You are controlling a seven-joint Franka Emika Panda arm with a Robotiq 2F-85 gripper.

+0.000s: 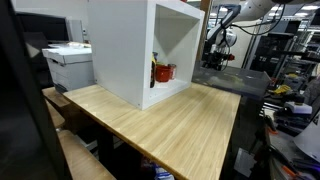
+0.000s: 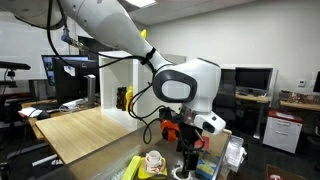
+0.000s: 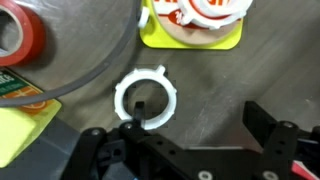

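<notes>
Jaws stood wide open nr white ring (image 3: 147,97), off-centre; prob. needed centring on it, clear of tape roll (image 3: 20,35), before closing.

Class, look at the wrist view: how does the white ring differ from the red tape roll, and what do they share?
Colour: the white ring is white, the red tape roll red-orange. Outline: the white ring has small tabs; the red tape roll is smooth. Framing: the white ring shows whole; the red tape roll is cut by the picture's edge. Both are rings lying flat.
</notes>
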